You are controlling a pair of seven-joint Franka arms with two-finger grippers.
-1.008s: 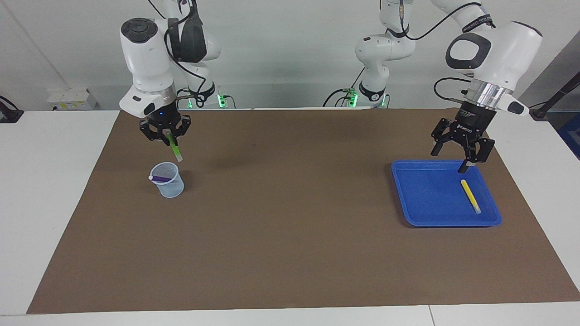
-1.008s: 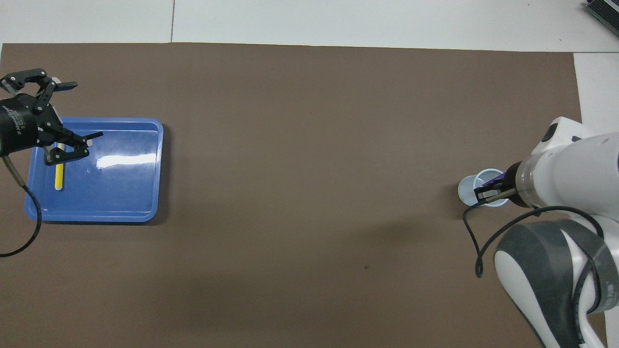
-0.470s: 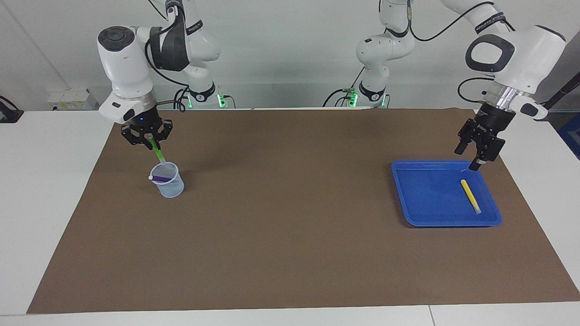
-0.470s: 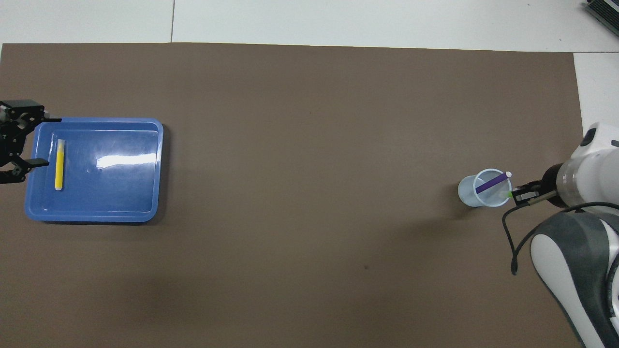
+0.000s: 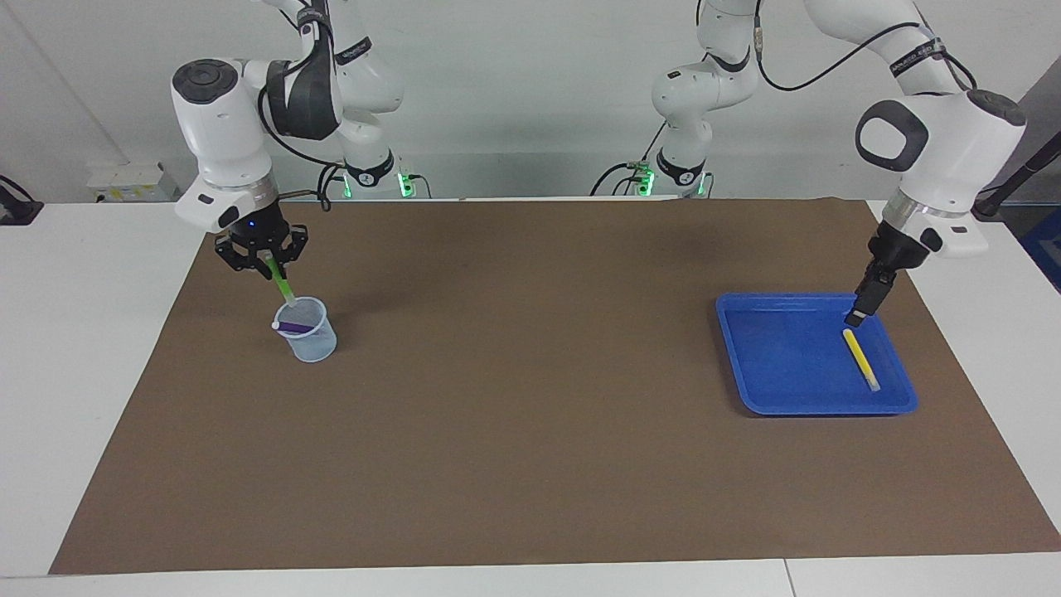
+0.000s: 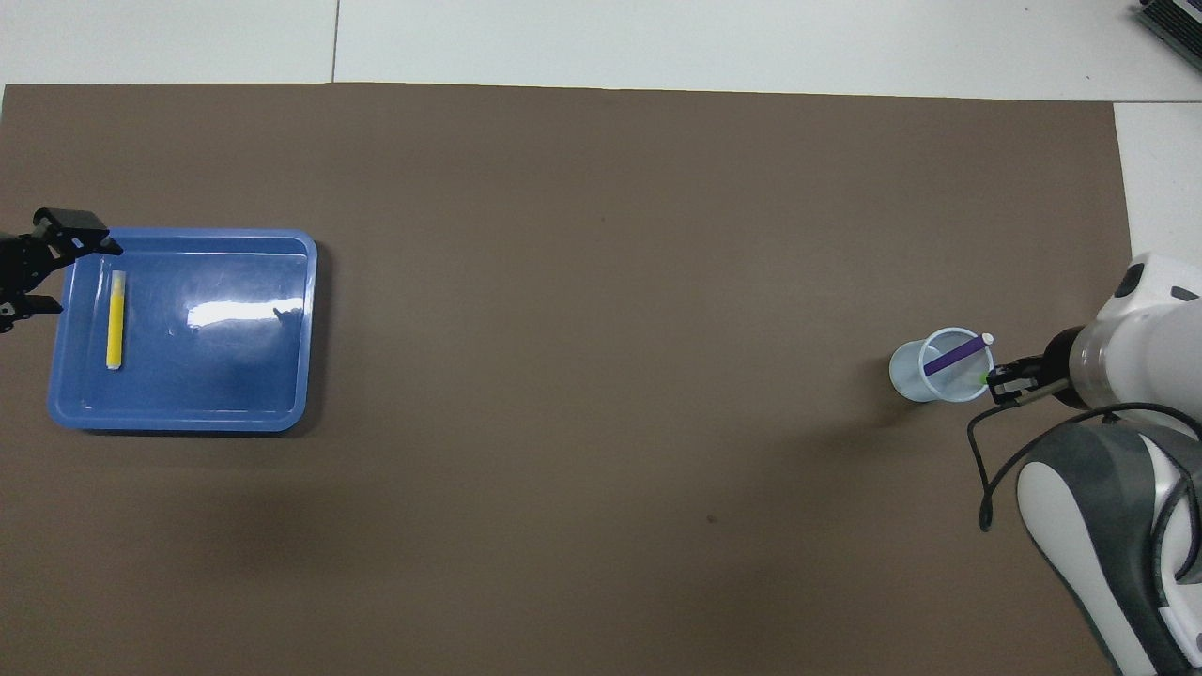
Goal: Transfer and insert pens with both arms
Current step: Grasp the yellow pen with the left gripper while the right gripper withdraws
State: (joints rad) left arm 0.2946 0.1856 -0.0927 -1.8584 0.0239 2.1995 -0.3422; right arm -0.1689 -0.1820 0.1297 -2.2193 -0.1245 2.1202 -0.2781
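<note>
My right gripper (image 5: 265, 259) is shut on the bright green pen (image 5: 282, 284), which slants down with its pale tip at the mouth of a clear plastic cup (image 5: 316, 343). The purple pen (image 5: 295, 328) leans inside that cup (image 6: 907, 372); from overhead the purple pen (image 6: 955, 356) lies across the mouth beside my right gripper (image 6: 1007, 382). The yellow pen (image 5: 860, 360) lies in a blue tray (image 5: 816, 408). My left gripper (image 5: 859, 310) hangs open over the tray's corner, still high above the table. Overhead, my left gripper (image 6: 49, 272) sits beside the yellow pen (image 6: 115, 319).
A brown mat (image 5: 530, 414) covers the table, with white tabletop around it. The blue tray (image 6: 311, 329) sits toward the left arm's end and the cup toward the right arm's end.
My right gripper carried the green pen toward the right arm's end and lowered its tip to the cup's mouth. My left gripper turned and dropped closer to the yellow pen.
</note>
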